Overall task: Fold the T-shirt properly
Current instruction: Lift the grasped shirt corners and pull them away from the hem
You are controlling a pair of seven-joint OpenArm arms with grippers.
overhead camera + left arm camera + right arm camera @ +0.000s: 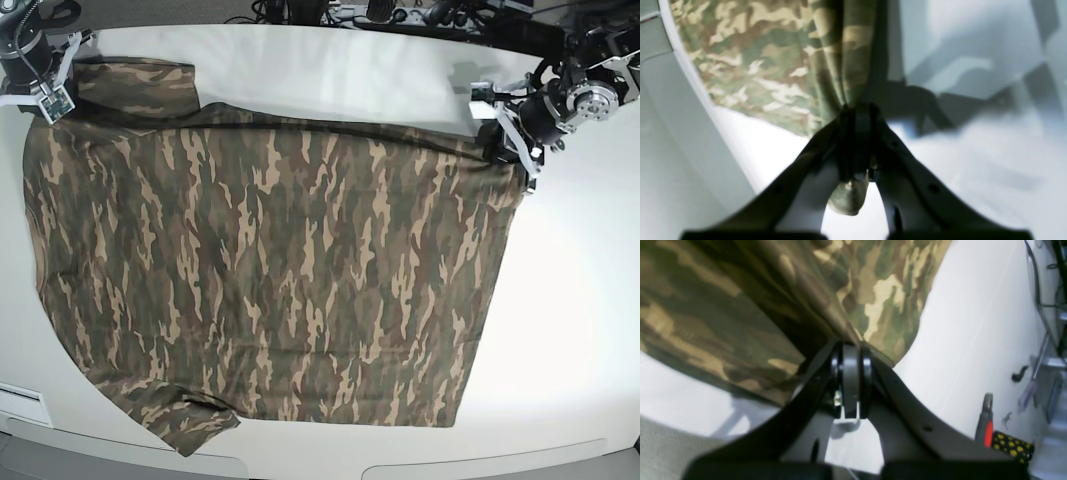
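White counter (580,300) carries the T-shirt (270,280) spread flat between both end effectors, left end effector (856,110) and right end effector (851,350) each clamped on an edge; you risk slippage or bunching if tension becomes uneven.

Left wrist view blurring throughout; camouflage pattern of T-shirt (750,63) smearing, top edge cropping the cloth. Left claw (855,115) pads hiding the pinched fold. Right claw (45,95) tips lying hidden under its own housing in base view. Objects (1007,436) at right wrist frame edge too blurred to identify.
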